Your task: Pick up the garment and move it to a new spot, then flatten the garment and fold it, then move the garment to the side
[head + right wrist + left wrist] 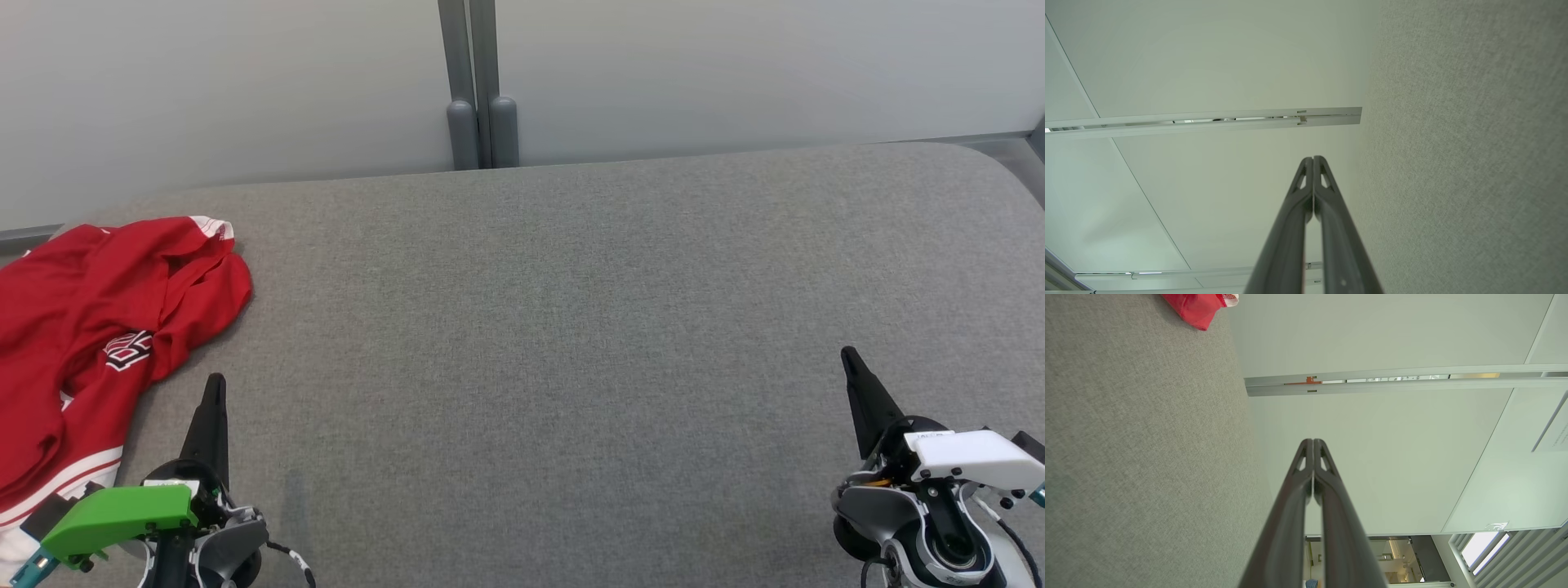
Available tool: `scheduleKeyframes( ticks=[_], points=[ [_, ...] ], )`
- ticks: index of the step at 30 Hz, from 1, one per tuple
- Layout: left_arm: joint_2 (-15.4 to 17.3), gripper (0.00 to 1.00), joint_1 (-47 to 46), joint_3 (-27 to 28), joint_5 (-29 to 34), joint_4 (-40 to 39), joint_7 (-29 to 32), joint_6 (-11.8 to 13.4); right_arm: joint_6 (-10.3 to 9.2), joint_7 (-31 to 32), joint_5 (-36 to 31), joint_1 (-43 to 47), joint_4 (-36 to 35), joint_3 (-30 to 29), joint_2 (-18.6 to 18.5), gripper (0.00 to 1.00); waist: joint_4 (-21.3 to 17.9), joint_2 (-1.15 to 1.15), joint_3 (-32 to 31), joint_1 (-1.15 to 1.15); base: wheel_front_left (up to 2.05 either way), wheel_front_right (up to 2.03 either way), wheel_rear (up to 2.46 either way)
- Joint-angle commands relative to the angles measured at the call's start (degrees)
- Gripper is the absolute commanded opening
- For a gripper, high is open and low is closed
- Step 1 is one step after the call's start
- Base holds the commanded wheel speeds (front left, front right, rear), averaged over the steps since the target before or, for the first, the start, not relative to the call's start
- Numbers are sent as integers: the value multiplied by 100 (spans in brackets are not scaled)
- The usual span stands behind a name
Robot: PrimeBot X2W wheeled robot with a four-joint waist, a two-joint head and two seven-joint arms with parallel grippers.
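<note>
Grey woven fabric covered the worktop (571, 327), which stood before a pale panelled wall (735, 73). The garment (98, 327), red with white-striped trim, lay crumpled at the worktop's left side, near my left gripper (215, 384). A black-and-white emblem (128, 349) showed on the cloth, but its lettering was too small for me to read. My left gripper and my right gripper (849, 357) were both pinched fully together and held nothing, and the right one sat well apart from the garment.
</note>
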Motion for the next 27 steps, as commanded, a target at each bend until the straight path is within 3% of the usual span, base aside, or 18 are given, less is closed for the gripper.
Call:
scheduleKeyframes(
  ticks=[1, 27],
  points=[
    [4, 0, -92, 3, 34, 8, 11, -34, 0, 12, 40, -31, 8, -4, -9, 0, 0, 0, 0, 0, 0, 0, 0],
    [4, 0, -92, 3, 34, 8, 11, -34, 0, 12, 40, -31, 8, -4, -9, 0, 0, 0, 0, 0, 0, 0, 0]
  ],
)
